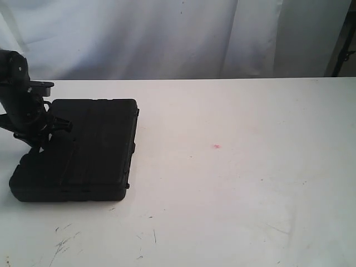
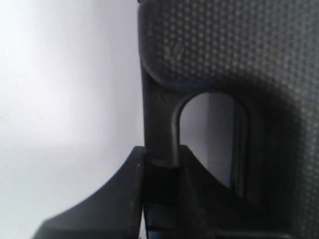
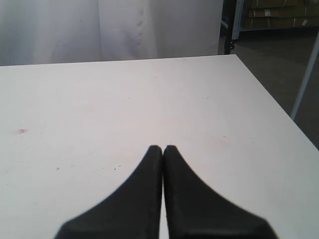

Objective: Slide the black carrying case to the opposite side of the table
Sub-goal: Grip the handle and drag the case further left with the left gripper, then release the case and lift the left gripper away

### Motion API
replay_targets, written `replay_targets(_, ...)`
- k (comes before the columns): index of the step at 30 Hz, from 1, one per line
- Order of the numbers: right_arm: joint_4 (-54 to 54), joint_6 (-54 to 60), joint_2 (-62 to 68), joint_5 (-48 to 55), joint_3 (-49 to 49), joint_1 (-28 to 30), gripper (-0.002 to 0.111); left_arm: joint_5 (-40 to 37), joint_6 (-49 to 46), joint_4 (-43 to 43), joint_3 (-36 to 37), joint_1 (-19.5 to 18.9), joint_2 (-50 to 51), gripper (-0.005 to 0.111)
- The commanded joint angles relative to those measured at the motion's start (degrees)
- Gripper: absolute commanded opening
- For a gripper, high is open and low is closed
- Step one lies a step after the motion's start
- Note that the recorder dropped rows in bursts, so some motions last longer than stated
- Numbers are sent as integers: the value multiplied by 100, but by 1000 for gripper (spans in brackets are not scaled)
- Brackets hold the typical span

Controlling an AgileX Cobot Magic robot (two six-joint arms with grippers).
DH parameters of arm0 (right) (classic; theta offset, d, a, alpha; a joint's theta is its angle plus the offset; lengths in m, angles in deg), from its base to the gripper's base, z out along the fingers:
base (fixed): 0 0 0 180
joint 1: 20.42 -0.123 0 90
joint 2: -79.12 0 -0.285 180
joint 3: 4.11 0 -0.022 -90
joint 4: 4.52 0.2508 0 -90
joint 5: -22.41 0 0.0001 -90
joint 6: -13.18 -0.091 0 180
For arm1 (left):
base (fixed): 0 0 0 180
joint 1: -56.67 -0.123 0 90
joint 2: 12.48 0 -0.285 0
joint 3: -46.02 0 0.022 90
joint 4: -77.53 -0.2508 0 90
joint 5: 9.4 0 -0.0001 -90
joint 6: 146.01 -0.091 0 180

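The black carrying case (image 1: 80, 149) lies flat on the left part of the white table (image 1: 239, 167). My left gripper (image 1: 47, 133) is at the case's left edge. In the left wrist view the case's dimpled plastic (image 2: 234, 55) covers much of the frame's right side. That view shows my left gripper (image 2: 162, 159) shut on the case's handle bar (image 2: 159, 119), one finger on each side of it. My right gripper (image 3: 163, 149) hangs shut and empty over bare table (image 3: 99, 99); it is outside the exterior view.
A small red mark (image 1: 216, 147) sits mid-table. Dark scuffs (image 1: 64, 245) mark the near left. White curtain (image 1: 167, 33) hangs behind the far edge. The table's right edge (image 3: 279, 114) drops to a floor with a shelf frame (image 3: 234, 25).
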State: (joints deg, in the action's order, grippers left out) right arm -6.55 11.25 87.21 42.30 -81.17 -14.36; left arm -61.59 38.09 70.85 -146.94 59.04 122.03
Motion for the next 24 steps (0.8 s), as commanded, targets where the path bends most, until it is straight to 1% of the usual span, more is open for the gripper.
replay_targets(1, 7, -24, -30, -12, -15, -15, 0, 111, -19, -116, -15, -11, -143, 1)
replay_targets(4, 7, -24, -30, -12, -15, -15, 0, 122, -19, -116, -15, -11, -143, 5)
replay_targets(6, 7, -24, -30, -12, -15, -15, 0, 122, -19, 15, -15, -11, -143, 12)
replay_targets(8, 7, -24, -30, -12, -15, -15, 0, 88, -19, 78, -15, -11, -164, 25)
replay_targets(11, 7, -24, -30, -12, -15, -15, 0, 81, -4, 78, -15, -11, -266, 49)
replay_targets(13, 7, -24, -30, -12, -15, -15, 0, 81, 29, 78, -15, -11, -378, 59)
replay_targets(14, 7, -24, -30, -12, -15, -15, 0, 81, 44, 78, -15, -11, -452, 60)
replay_targets(17, 7, -24, -30, -12, -15, -15, 0, 92, 52, 78, -15, -11, -700, 57)
replay_targets(19, 7, -24, -30, -12, -15, -15, 0, 92, 57, 118, -15, -11, -856, 52)
replay_targets(21, 7, -24, -30, -12, -15, -15, 0, 63, 57, 232, -15, -11, -1024, 43)
replay_targets(24, 7, -24, -30, -12, -15, -15, 0, 12, 57, 355, -15, -11, -1350, 21)
